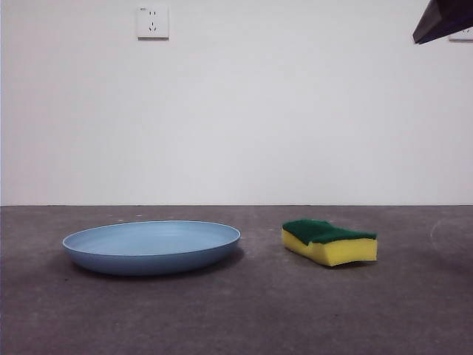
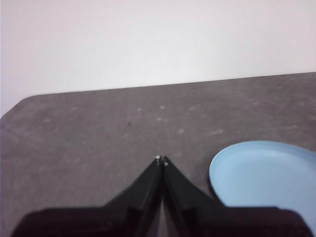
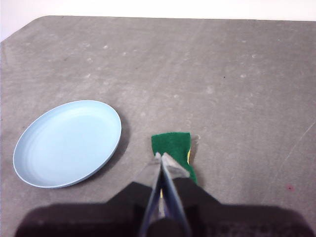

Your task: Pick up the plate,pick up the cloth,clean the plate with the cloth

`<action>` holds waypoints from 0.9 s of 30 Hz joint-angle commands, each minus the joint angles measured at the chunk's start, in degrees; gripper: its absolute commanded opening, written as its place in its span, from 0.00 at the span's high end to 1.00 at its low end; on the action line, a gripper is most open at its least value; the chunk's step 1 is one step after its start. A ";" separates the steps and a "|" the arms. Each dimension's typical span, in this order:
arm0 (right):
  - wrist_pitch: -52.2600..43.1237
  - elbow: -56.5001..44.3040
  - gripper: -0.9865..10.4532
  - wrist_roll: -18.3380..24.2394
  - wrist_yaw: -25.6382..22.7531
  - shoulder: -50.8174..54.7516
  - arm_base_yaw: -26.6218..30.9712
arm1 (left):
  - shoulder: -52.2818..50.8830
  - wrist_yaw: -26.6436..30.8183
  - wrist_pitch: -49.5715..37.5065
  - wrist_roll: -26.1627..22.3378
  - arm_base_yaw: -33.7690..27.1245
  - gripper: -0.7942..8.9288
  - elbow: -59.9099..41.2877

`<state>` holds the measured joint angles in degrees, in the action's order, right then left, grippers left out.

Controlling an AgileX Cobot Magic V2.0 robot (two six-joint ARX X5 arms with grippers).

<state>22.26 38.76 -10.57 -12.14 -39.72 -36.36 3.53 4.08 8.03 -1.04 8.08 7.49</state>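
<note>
Nearest on the table [image 1: 244, 318]: plate [image 1: 151, 246] flat, cloth [image 1: 329, 242] just beside, apart, neither lifted. Both clenched empty: left claw [image 2: 161, 160] high, away from the plate, right claw [image 3: 161, 156] high, to the right of the cloth. Low rim likely to slip from a shallow pinch; foam may skid if pressed.

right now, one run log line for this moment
phase: start | plate: on table, untouched | sponge: beside plate, apart | left gripper: shut, empty | right gripper: shut, high, to the right of sponge

Dark grey table [image 1: 244, 310], matte, lightly speckled. Light-blue plate [image 1: 151, 246] lies flat on it; yellow sponge [image 1: 329, 242], green side up, rests beside it, apart.
</note>
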 commanded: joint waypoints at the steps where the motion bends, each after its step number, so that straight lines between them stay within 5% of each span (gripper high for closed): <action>1: -0.33 -0.35 0.91 -0.48 -0.17 0.11 -0.09 | -1.60 -0.09 -0.68 1.05 -1.07 0.92 -2.56; 27: -0.33 -0.35 0.91 -0.48 -0.17 0.09 -0.09 | -3.41 0.13 2.27 2.54 -1.42 0.92 -7.28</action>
<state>22.26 38.76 -10.57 -12.16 -39.72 -36.36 0.27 4.10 10.44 1.10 6.85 0.99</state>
